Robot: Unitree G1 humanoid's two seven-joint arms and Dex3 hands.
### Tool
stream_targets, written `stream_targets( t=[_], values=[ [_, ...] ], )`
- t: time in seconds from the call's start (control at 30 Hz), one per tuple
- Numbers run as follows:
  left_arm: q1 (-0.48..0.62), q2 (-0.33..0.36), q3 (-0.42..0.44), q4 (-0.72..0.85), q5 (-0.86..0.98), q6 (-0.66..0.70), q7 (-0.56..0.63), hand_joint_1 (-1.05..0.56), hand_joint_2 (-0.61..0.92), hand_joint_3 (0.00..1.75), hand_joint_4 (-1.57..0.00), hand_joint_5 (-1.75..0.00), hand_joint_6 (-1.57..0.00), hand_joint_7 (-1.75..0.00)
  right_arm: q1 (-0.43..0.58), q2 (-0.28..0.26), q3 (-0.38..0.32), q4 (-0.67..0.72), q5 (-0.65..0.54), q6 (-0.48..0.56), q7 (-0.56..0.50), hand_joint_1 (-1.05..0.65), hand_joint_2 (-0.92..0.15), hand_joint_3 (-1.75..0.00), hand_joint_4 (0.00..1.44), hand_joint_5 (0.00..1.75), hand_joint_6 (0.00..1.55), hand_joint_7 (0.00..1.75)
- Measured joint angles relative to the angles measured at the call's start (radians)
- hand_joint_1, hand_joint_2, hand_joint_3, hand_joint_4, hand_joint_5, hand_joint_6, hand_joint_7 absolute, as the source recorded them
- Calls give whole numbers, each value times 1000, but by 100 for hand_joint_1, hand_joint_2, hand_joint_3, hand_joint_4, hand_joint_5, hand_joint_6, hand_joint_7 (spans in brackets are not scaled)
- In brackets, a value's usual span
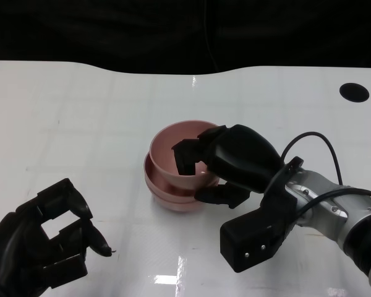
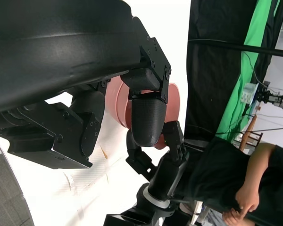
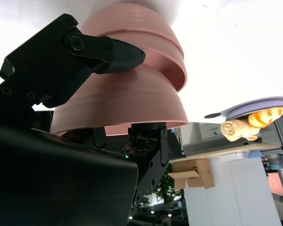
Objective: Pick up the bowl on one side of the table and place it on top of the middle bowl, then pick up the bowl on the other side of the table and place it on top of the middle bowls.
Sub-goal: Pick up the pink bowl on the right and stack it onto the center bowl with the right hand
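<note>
pink top bowl (image 1: 184, 151) seated tilted in the stack of bowls (image 1: 173, 193) at the table's middle, rim leaning toward the far left, so not yet nested flat. right hand (image 1: 226, 164) clamped on its near-right rim: fingers hooked inside the wall, thumb pressed against the outside below, a pinch suited to carrying a thin wall from the side. confirmed in the right wrist view, where a finger (image 3: 111, 49) lies across the outer wall and another part of the hand sits under the rim of the same bowl. stack below appears to be two bowls already, judging by the ridged edges under the held one; if so, last placement in progress. no other bowl visible to either side on the white table (image 1: 80, 105).

left hand (image 1: 46, 238) parked near the lower left, well apart from the stack, fingers curled in and nearly closed, holding nothing; evidently kept clear of the working arm.

person (image 2: 236, 179) seated beyond the table edge, seen only in the left wrist view.

likely requirement: level the bowl before release, else risk of it resting crooked or sliding off.
</note>
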Motion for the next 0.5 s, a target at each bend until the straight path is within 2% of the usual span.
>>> stream_targets(
  t=[0.3, 0.5],
  values=[
    [-4, 0, 0, 4, 2, -1, -1, 26, 92, 130, -86, -175, -66, -175, -29, 18, 29, 74, -5, 2, -32, -23, -71, -72, 89, 175, 66, 175],
    [-8, 0, 0, 15, 7, -13, -1, 26, 92, 130, -86, -175, -66, -175, -40, 20, 43, 93, -16, 13, -50, -22, -72, -70, 90, 175, 66, 175]
  ],
)
